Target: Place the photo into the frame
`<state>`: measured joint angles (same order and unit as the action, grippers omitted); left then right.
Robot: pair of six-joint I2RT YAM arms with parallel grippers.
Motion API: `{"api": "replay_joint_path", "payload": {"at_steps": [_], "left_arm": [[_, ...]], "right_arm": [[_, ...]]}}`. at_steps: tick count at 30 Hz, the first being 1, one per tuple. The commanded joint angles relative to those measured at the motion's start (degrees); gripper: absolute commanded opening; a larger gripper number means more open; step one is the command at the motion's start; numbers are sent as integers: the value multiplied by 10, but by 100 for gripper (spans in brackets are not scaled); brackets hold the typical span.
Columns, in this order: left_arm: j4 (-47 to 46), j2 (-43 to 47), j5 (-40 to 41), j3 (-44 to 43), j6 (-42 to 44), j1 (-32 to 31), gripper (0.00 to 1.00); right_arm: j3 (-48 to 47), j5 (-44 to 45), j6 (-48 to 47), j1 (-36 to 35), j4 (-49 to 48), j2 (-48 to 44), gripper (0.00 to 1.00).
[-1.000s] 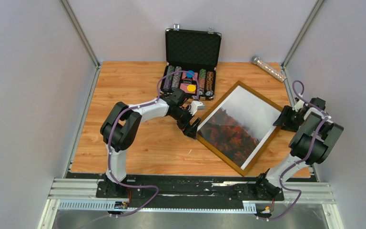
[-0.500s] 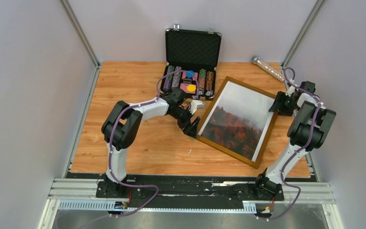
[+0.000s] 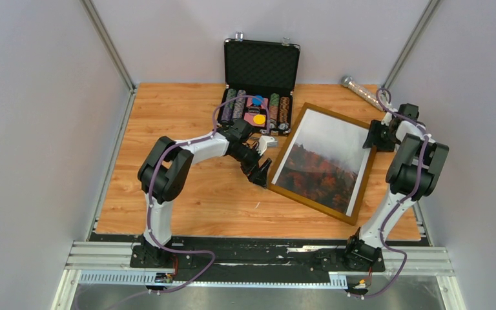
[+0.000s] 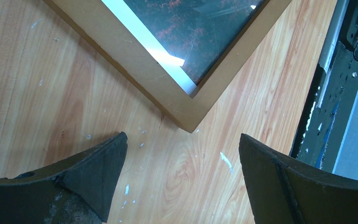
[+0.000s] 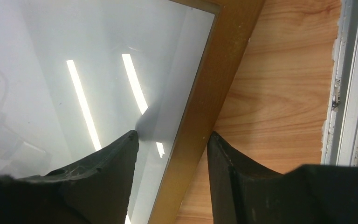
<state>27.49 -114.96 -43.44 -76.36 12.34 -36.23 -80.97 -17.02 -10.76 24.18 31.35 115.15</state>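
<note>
Right wrist view: right pincer [image 5: 172, 140] part open astride the frame [image 5: 204, 107] rail, one finger [image 5: 116, 158] over the glass.

From above, the right tool [image 3: 373, 138] sat in plain view, astride the frame's right rail. Both wrist views cut the frame off, showing one corner and one rail. The poker chips [image 3: 239, 103] were too small to read.
</note>
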Motion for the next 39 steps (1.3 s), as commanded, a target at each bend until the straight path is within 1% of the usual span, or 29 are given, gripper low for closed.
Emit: {"api": "replay_joint_path", "payload": {"at_steps": [1, 13, 22, 33, 39], "left_arm": [[34, -27, 40, 25, 17, -8, 100], [44, -3, 45, 38, 34, -8, 100], [43, -4, 55, 39, 33, -8, 100], [38, -8, 77, 39, 28, -8, 100], [32, -9, 99, 40, 22, -8, 100]], "right_arm": [[-7, -86, 1, -59, -9, 0, 52], [3, -113, -3, -119, -8, -14, 50], [-10, -114, 4, -141, -7, -8, 50], [-80, -122, 18, -180, 9, 35, 50], [-133, -142, 22, -195, 24, 61, 52]]}}
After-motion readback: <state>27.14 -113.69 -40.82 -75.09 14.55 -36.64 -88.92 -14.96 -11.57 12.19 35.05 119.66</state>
